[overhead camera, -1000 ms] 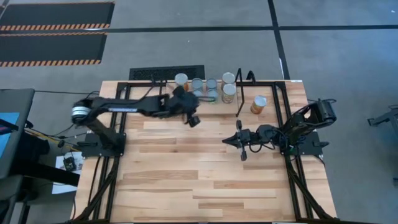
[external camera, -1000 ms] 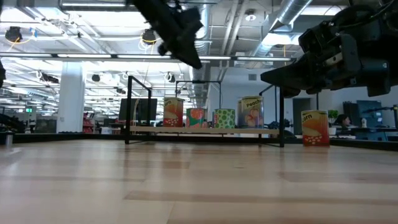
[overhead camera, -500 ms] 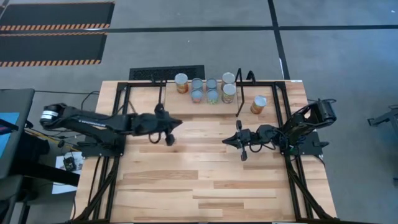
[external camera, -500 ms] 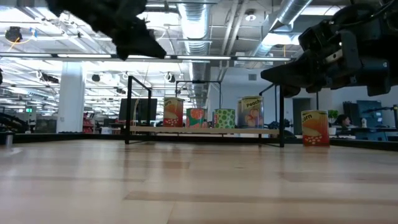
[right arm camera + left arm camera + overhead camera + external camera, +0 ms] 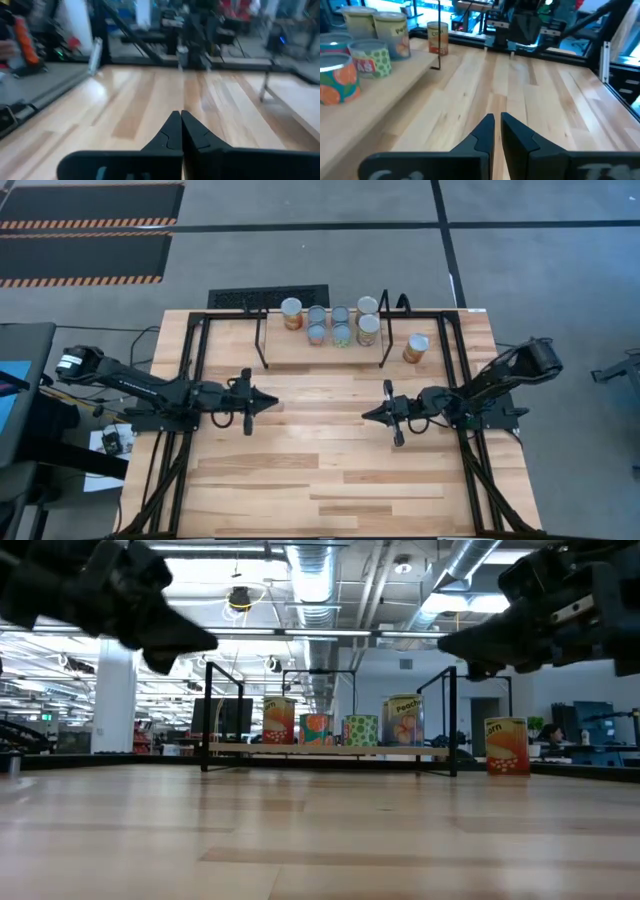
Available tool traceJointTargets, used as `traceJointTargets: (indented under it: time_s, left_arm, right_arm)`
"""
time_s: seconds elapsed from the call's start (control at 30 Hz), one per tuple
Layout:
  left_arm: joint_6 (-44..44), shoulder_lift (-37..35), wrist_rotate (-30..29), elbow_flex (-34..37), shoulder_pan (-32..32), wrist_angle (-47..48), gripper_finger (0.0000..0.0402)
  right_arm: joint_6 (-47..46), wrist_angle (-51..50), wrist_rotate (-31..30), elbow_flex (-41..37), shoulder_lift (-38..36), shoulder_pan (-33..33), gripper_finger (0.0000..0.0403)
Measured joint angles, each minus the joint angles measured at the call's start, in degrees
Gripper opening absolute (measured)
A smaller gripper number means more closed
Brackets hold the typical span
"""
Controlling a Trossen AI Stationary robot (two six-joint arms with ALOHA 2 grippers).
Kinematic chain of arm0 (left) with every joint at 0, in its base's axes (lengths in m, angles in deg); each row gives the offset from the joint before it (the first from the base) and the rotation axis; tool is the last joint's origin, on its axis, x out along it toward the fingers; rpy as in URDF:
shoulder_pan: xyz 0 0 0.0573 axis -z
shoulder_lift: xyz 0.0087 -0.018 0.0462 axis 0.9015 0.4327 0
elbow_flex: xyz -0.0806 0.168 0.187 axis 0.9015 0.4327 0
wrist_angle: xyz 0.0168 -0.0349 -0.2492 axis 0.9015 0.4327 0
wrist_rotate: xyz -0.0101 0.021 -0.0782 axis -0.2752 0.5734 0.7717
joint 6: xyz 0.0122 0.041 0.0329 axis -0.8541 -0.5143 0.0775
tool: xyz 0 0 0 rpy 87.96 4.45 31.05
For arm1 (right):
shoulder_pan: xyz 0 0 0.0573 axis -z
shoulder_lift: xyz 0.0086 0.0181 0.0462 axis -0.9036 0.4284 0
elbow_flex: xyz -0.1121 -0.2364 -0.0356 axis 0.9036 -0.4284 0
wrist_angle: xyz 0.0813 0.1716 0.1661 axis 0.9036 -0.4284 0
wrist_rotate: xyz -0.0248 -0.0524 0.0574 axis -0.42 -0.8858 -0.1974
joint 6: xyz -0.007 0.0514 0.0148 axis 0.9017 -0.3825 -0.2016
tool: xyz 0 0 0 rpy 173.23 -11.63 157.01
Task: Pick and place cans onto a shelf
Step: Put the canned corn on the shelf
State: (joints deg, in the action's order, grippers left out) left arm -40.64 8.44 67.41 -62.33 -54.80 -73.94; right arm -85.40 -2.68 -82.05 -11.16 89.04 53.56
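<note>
Standing beside shelf (image 5: pixel 322 350), orange can (image 5: pixel 416 347) on table.

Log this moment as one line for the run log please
left gripper: shut, empty, over table | right gripper: shut, empty, over table | shelf: seven cans | orange can: on table beside shelf

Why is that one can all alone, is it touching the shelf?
Apart. In the high view the lone can stands on the table outside the shelf, with bare wood between them; the low view shows the same gap.
</note>
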Motion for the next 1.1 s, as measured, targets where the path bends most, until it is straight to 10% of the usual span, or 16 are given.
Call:
traceJointTargets:
  time_s: [0.2,0.37,0.57,1.1]
  left_arm:
    - [0.69,-3.86,-0.2,7.51,1.16,-6.89,0.0019]
    - [-0.9,-8.63,-0.35,11.13,1.14,-8.86,0.0019]
    - [-1.81,-12.71,-1.51,11.9,1.14,-7.59,0.0019]
    - [-5.32,-13.28,-1.76,12.0,1.12,-7.96,0.0019]
  right_arm:
    - [-6.39,-30.92,-12.55,2.45,-16.72,-5.22,0.0006]
    - [-16.62,-76.67,-23.66,14.3,-31.81,-7.35,0.001]
    - [-32.0,-116.96,-36.0,29.06,-37.32,-2.97,0.0016]
    - [-19.53,-118.48,-27.24,31.19,-30.35,27.14,0.017]
